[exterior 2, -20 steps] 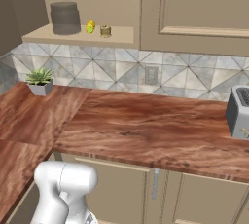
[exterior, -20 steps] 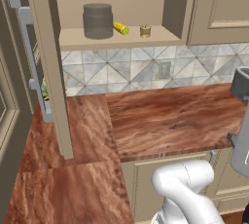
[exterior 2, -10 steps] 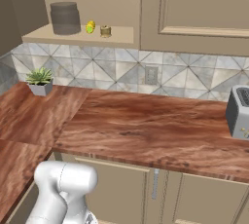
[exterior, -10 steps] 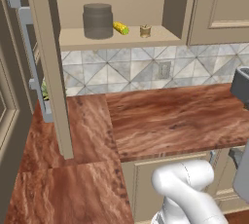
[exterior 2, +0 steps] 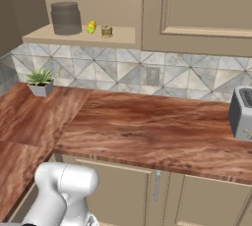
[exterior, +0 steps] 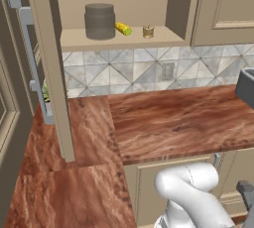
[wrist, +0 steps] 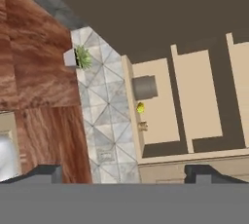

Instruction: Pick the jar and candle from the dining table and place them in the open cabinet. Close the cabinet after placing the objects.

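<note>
The jar stands on the tan shelf of the open cabinet, dark grey and squat. To its right on the same shelf sits the tiny tan candle. Both also appear in the right base view, jar and candle. The hand view, rolled sideways, looks at them from a distance: jar, candle. My gripper is open, far from the shelf, with nothing between its fingertips. The cabinet's left door stands swung out towards me. The dining table is out of view.
A yellow-green object lies between jar and candle. Under the cabinet runs an L-shaped reddish-brown counter with a tiled backsplash. A potted plant stands at its left, a toaster at its right. The neighbouring cabinet door is shut.
A dark part of my arm at the right edge of the left base view has dropped lower. Jar, candle and cabinet door have not moved.
</note>
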Available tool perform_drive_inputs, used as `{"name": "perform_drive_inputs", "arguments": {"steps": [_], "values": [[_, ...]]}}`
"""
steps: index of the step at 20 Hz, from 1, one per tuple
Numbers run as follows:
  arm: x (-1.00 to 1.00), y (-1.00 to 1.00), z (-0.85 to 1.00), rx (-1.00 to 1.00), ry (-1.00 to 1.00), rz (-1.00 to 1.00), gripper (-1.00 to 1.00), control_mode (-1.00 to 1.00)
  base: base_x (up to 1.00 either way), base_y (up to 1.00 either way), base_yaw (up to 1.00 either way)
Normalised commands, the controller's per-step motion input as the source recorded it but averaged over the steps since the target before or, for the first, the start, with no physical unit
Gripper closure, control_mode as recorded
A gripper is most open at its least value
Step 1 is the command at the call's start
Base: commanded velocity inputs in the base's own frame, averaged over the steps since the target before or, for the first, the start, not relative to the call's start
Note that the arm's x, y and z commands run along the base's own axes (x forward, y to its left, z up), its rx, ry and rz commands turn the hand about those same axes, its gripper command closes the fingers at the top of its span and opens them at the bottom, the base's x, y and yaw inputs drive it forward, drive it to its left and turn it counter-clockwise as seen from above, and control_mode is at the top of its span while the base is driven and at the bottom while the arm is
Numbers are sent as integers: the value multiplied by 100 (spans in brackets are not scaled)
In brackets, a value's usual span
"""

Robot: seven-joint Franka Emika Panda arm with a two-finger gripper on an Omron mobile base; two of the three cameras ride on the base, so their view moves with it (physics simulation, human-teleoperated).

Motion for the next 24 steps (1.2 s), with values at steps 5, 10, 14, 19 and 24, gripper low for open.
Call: {"name": "perform_drive_inputs", "arguments": {"steps": [5, 10, 14, 19, 24], "values": [[-22, 30, 0, -3, -6, 10, -100, -100, 0, 0, 0], [0, 39, 0, -3, -4, 1, -100, -100, 0, 0, 0], [0, 36, 0, -6, -3, 1, -100, -100, 0, 0, 0], [0, 41, 0, -5, -2, 4, -100, -100, 0, 0, 0], [11, 28, 0, -2, -1, 2, -100, -100, 0, 0, 0]]}}
